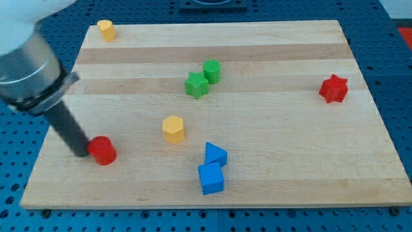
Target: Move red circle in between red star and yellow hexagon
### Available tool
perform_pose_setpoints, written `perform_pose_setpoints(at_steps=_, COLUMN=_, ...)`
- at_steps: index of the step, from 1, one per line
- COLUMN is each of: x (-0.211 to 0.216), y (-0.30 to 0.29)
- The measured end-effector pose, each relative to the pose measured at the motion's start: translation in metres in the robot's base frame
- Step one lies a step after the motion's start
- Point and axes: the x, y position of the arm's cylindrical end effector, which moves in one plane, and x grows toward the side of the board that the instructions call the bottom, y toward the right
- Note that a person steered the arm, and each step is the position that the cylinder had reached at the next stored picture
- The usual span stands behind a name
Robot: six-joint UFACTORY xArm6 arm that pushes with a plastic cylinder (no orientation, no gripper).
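The red circle point(102, 150) lies at the lower left of the wooden board point(270, 161). My tip point(81, 153) rests against its left side. The yellow hexagon point(173, 129) sits to the right of the red circle, near the board's middle. The red star point(333, 89) is far to the view's right. The dark rod rises from the tip up and left to the arm's grey body at the upper left.
A green star point(196, 85) and a green circle point(212, 70) touch above the hexagon. A blue triangle point(215, 154) and a blue cube point(211, 178) sit below and right of it. Another yellow block point(105, 30) stands at the top left corner.
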Motion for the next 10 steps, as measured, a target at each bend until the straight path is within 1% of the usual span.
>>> perform_pose_setpoints(at_steps=1, x=-0.002, y=0.013)
perform_pose_setpoints(at_steps=2, x=0.042, y=-0.006)
perform_pose_setpoints(at_steps=3, x=0.047, y=0.009)
perform_pose_setpoints(at_steps=7, x=-0.054, y=0.088)
perform_pose_setpoints(at_steps=8, x=-0.070, y=0.123)
perform_pose_setpoints(at_steps=10, x=-0.070, y=0.230)
